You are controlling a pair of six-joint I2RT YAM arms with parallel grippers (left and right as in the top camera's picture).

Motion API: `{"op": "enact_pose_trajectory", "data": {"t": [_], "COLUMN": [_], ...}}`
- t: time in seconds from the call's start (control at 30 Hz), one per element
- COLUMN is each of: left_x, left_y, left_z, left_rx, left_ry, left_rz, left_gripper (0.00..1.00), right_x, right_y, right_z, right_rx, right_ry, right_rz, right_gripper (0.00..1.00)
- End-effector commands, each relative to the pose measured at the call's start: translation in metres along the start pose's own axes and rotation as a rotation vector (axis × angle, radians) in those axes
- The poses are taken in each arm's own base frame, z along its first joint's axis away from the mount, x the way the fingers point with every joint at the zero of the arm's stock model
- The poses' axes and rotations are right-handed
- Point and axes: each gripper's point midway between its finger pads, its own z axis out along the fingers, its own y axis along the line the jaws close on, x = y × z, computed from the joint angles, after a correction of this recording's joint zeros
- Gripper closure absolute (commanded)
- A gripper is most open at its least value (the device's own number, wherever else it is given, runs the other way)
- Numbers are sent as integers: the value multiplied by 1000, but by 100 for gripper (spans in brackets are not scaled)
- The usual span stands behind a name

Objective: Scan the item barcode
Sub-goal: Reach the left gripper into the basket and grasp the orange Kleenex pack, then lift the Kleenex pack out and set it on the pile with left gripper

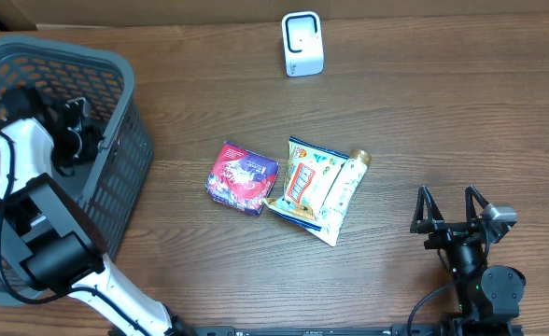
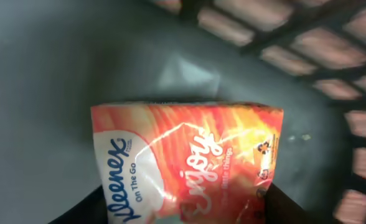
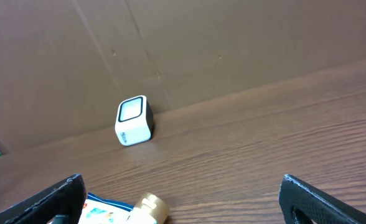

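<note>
orange tissue pack (image 2: 189, 155) cut off below, basket (image 2: 46, 62) blurred behind

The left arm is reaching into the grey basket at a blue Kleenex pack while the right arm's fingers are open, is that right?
Not quite: the Kleenex pack is orange-red, not blue, as the left wrist view shows. The left gripper is indeed inside the grey basket, and the right gripper is open.

Orange-red tissue pack (image 2: 189, 162), white patch, blue lettering; dark grey lattice basket (image 1: 116, 159); brown wood-grain desk (image 1: 424, 121); white scanner (image 1: 302, 44); pink-purple box (image 1: 242, 177).
</note>
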Motion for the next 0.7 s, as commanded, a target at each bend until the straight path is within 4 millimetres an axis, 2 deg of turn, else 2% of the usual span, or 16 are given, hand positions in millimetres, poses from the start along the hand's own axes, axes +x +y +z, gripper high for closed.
{"op": "enact_pose_trajectory", "data": {"t": [0.0,0.33,0.43,0.6,0.67], "left_x": [-35,-52,-52,-40,-44], "left_y": [2,-16,-32,-59,-72], "left_z": [-43,-141,-168,-212,-230], "left_rx": [-44,-51,-18,-2,11], "left_ry": [-62,-88,-101,-102,-156], "left_rz": [2,-35,-33,-17,-44], "left_gripper": [50,49,49,50,52], "right_x": [1,1,1,1,1], "right_y": [-1,-1,-1,-1,-1], "right_z": [0,0,0,0,0], "right_rx": [5,5,5,5,5], "right_ry": [-6,-6,-6,-6,-6], "right_rz": [4,4,4,4,4], "right_gripper": [0,0,0,0,0]}}
